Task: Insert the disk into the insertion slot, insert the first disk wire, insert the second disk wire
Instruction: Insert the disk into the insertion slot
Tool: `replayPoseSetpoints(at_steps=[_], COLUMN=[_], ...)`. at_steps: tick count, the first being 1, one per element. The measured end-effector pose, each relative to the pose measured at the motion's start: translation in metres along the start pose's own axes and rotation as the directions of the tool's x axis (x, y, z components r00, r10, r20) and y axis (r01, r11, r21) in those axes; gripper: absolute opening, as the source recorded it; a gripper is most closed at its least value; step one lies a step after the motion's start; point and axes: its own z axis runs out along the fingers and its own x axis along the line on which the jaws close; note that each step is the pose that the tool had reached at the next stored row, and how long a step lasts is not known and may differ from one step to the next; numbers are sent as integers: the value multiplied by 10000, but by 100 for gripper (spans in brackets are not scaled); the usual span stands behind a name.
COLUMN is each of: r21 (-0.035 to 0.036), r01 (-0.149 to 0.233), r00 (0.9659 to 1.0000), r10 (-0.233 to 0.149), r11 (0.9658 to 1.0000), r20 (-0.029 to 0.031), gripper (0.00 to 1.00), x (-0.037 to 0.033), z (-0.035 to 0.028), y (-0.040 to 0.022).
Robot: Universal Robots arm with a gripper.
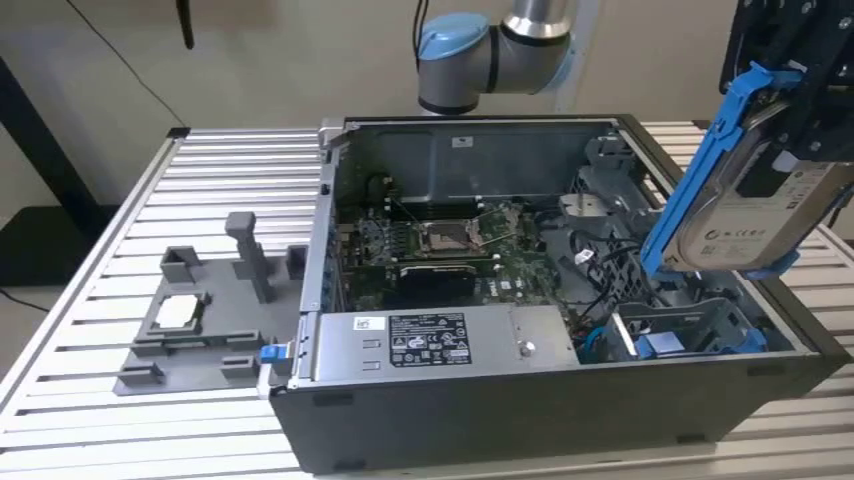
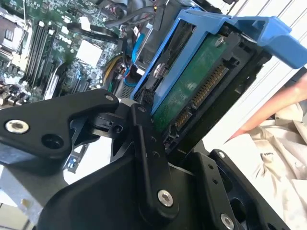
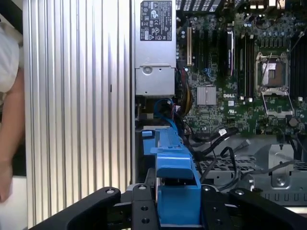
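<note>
Insertion slot (image 1: 681,332) is noted at the near corner of the case (image 1: 534,410), on the exterior view's right. Above it and clear of it, the disk (image 1: 747,215) is held tilted, with the gripper (image 1: 798,135) jaws clenched on its blue frame. The disk is judged stiff, dense and shock-sensitive, the frame somewhat flexible. Connector pins (image 2: 204,93) are exposed, so hold is best taken on the side rails.
</note>
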Motion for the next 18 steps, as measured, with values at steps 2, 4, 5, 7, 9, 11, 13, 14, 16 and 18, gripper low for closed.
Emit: replayPoseSetpoints(at_steps=[2, 4, 5, 7, 9, 11, 13, 14, 16, 18], r21=[0, 0, 0, 1, 1, 1, 0, 0, 1, 1], r01=[0, 1, 1, 2, 6, 11, 15, 13, 13, 13], r00=[10000, 10000, 10000, 10000, 9999, 9996, 9995, 9996, 9996, 9996], r10=[0, -1, -1, -2, -6, -11, -15, -13, -13, -13], r11=[10000, 10000, 10000, 10000, 10000, 10000, 10000, 10000, 10000, 10000], r20=[1, 0, 0, 40, 159, 279, 309, 299, 298, 298], gripper=[33, 33, 33, 33, 33, 33, 33, 33, 33, 33], x=[5, 9, 11, 11, 12, 12, 11, 11, 11, 10], z=[32, 67, 82, 111, 133, 153, 187, 204, 241, 277], y=[-3, -7, -8, -10, -10, -11, -26, -34, -46, -57])
